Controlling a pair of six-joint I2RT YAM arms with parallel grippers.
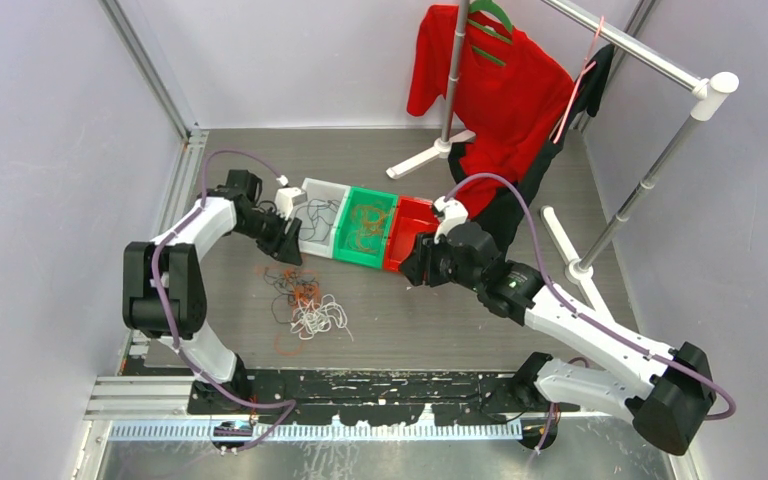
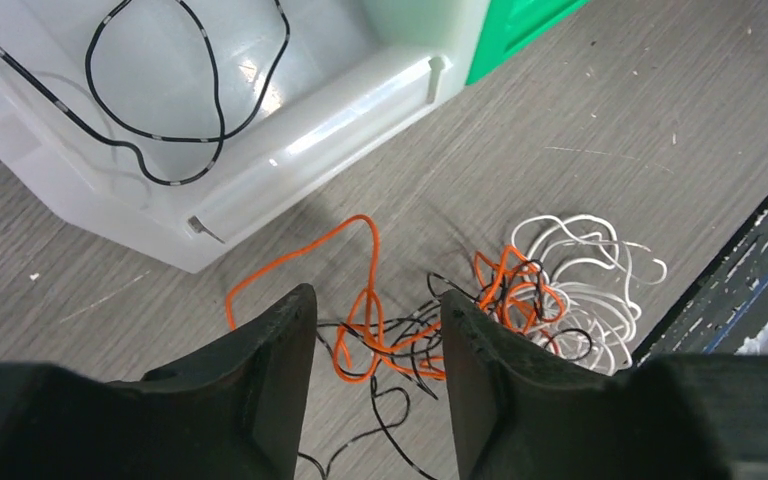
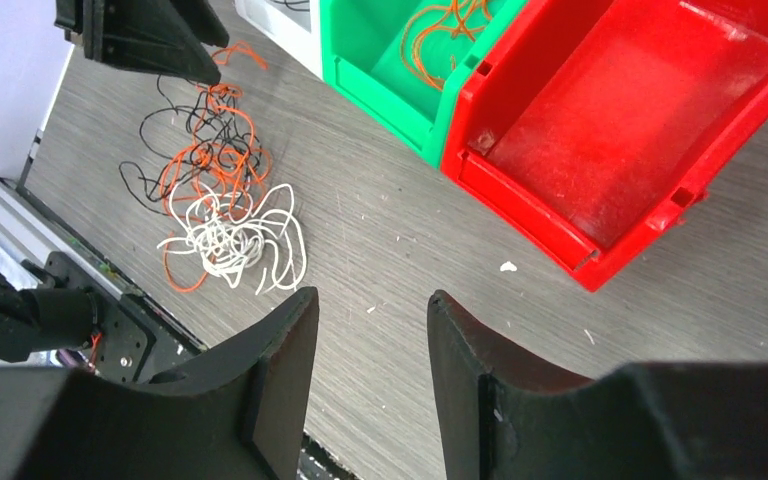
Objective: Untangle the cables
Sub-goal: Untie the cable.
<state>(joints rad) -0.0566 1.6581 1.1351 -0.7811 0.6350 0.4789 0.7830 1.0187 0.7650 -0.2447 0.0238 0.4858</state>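
Left arm (image 1: 198, 228) and right arm (image 1: 585, 330) have white shells, black joints, purple hoses (image 1: 490, 177).

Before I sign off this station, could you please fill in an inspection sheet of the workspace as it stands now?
Surface: grey wood-grain table, a few white crumbs.
Job's things: tangle of orange, black and white cables loose on the table; one black cable in the white bin; orange cables in the green bin; red bin shows no cable.
Clutter: nothing seen beyond the crumbs.
Grippers: left gripper open above the tangle, holding nothing; right gripper open above bare table, holding nothing.
Cables: purple hoses run along both arms.
Surroundings: garment rack with a red shirt.
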